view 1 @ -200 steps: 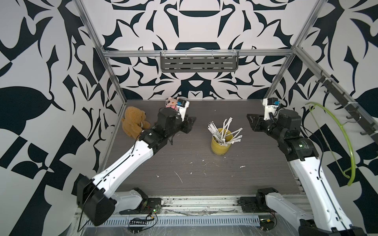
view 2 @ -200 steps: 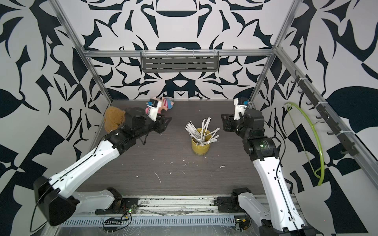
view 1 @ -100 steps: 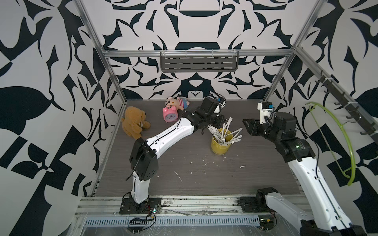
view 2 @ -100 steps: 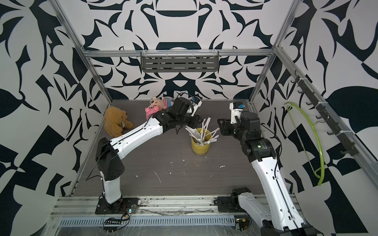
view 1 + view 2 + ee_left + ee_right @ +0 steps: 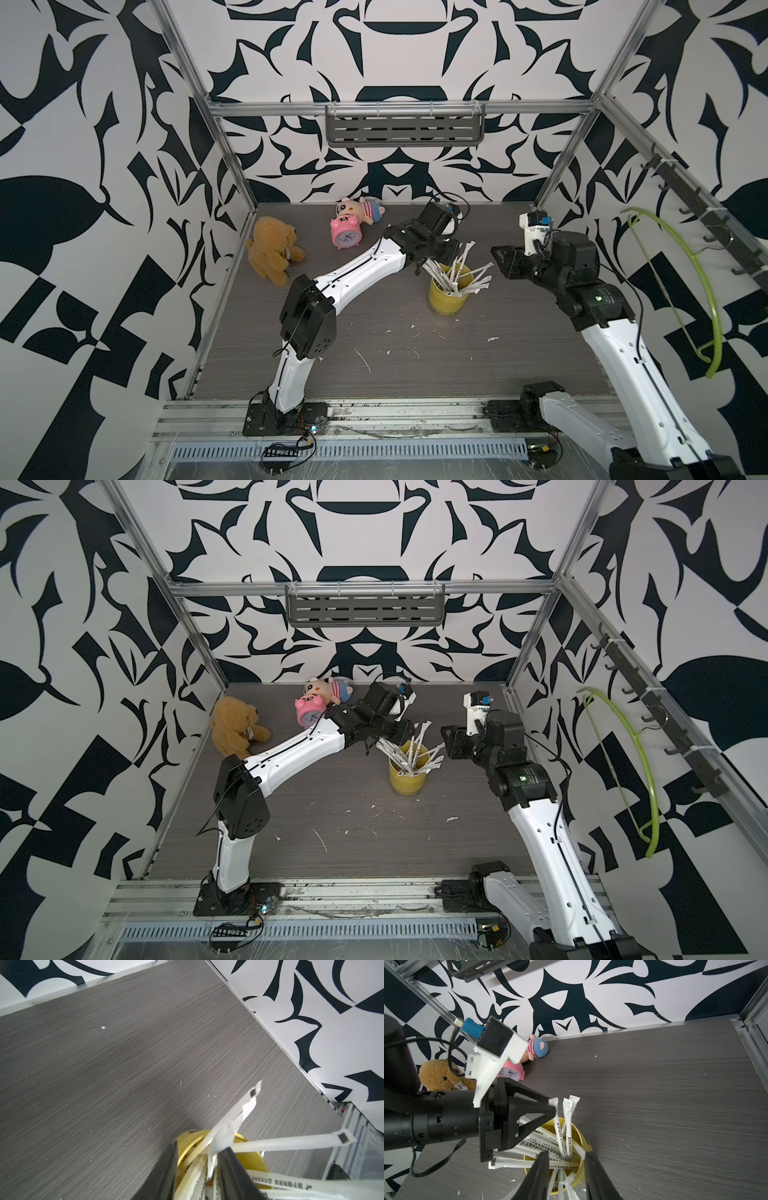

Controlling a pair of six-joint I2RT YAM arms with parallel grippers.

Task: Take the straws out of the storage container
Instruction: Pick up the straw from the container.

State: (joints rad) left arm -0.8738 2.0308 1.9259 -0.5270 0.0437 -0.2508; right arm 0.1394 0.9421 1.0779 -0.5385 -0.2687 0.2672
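On the bench [image 5: 457, 374], all straws [image 5: 453, 276] stand in the cup [image 5: 446, 303], none removed yet. Left gripper [image 5: 200, 1145] straddles straw tops, jaws apart; right gripper [image 5: 566, 1152] hovers beside, also apart, empty.

Yellow cup [image 5: 446, 301], white dark-printed straws [image 5: 568, 1120], pink clock [image 5: 346, 237], black-and-white walls [image 5: 399, 62], grey table [image 5: 395, 332]

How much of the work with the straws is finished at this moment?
Done: nothing; the table holds only paper scraps. In hand: the left end effector has its jaws around a few straws above the cup, not plainly clamped; the right end effector hovers open beside it. To do: lifting out every straw.
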